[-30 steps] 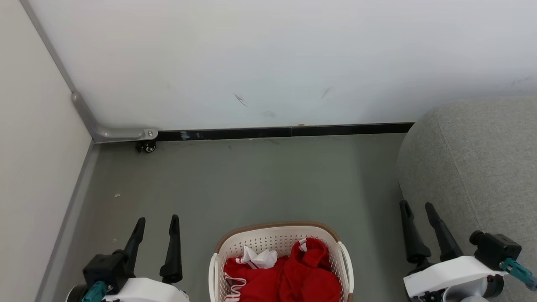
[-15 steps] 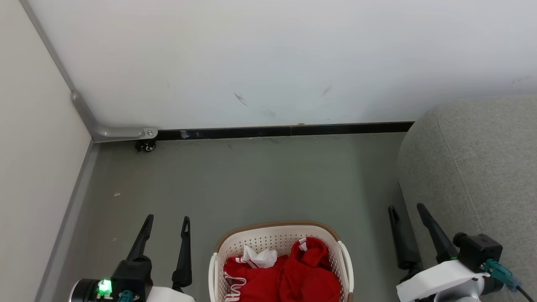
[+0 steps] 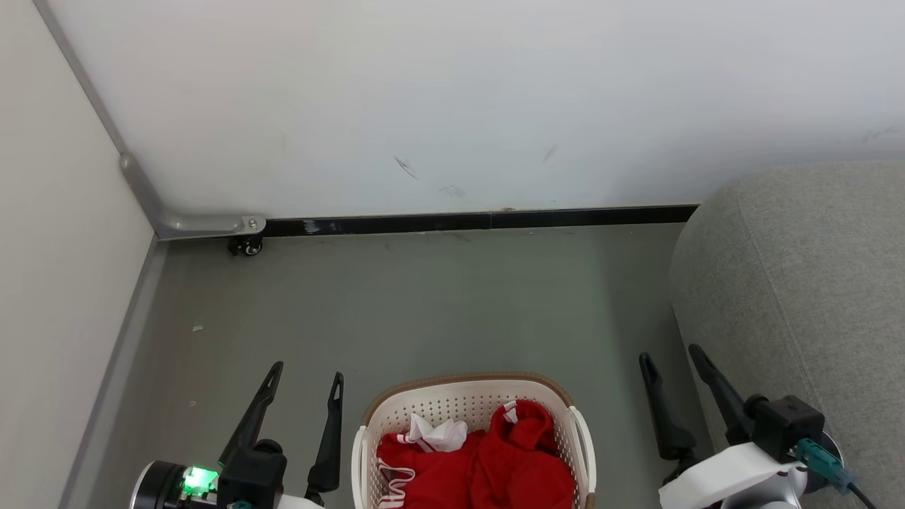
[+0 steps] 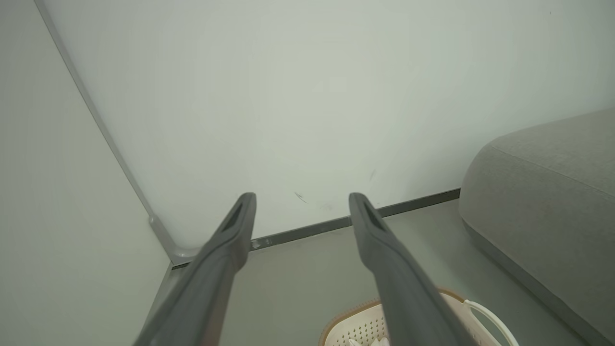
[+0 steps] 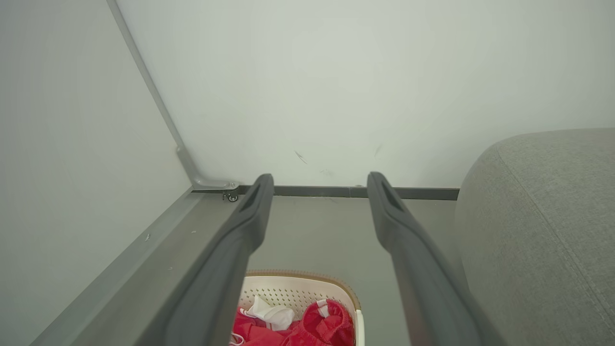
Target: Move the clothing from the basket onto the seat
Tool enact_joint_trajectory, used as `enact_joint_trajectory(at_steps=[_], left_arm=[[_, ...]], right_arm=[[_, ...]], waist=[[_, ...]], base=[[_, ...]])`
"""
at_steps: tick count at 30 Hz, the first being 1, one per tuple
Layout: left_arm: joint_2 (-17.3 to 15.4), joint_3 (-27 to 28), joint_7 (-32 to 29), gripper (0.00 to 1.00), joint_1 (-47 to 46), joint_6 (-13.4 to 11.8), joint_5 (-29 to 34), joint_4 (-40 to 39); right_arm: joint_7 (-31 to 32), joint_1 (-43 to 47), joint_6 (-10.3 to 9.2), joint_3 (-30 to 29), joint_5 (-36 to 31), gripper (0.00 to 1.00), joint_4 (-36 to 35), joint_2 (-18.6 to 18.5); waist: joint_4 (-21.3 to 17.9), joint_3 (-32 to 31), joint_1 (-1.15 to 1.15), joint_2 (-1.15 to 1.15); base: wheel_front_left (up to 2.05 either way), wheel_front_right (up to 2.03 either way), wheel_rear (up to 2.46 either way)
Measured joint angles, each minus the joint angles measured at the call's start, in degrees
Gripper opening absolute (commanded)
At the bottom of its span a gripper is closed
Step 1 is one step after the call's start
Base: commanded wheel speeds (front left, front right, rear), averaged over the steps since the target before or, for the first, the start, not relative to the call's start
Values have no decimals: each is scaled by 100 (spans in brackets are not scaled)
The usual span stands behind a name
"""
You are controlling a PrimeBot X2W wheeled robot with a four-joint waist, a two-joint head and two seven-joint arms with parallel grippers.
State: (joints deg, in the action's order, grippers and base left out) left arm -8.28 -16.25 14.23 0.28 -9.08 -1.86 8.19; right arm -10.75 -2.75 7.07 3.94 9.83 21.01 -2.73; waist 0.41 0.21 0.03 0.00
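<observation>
The cream basket (image 3: 466,396) with a brown rim stands on the floor at the bottom centre, and its far rim also shows as the basket (image 5: 298,286) and the basket (image 4: 365,327). Red clothing (image 3: 495,466) with white parts lies bunched inside; the clothing (image 5: 312,324) shows between my right fingers. The grey seat (image 3: 813,283) fills the right side, seen too as the seat (image 4: 543,206) and the seat (image 5: 543,226). My left gripper (image 3: 305,375) is open left of the basket, empty, the left gripper (image 4: 301,198) aimed at the wall. My right gripper (image 3: 670,352) is open between basket and seat; the right gripper (image 5: 319,179) holds nothing.
A white wall (image 3: 452,99) with a black skirting strip (image 3: 481,221) closes the far side. A pale partition (image 3: 49,283) on a small caster (image 3: 247,247) bounds the left. Grey floor (image 3: 424,304) lies between basket and wall.
Both grippers have shifted inward toward the basket, the left to the right and the right to the left, staying open. The clothing and basket have not moved.
</observation>
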Motion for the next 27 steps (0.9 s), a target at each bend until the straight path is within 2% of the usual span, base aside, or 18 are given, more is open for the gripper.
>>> enact_joint_trajectory(at_steps=[27], left_arm=[[15, 35, 24, 100, -1, 1, -2, 47]], right_arm=[[0, -93, 0, 47, 179, 100, 30, 0]], waist=[[0, 1, -1, 0]], base=[[0, 0, 0]])
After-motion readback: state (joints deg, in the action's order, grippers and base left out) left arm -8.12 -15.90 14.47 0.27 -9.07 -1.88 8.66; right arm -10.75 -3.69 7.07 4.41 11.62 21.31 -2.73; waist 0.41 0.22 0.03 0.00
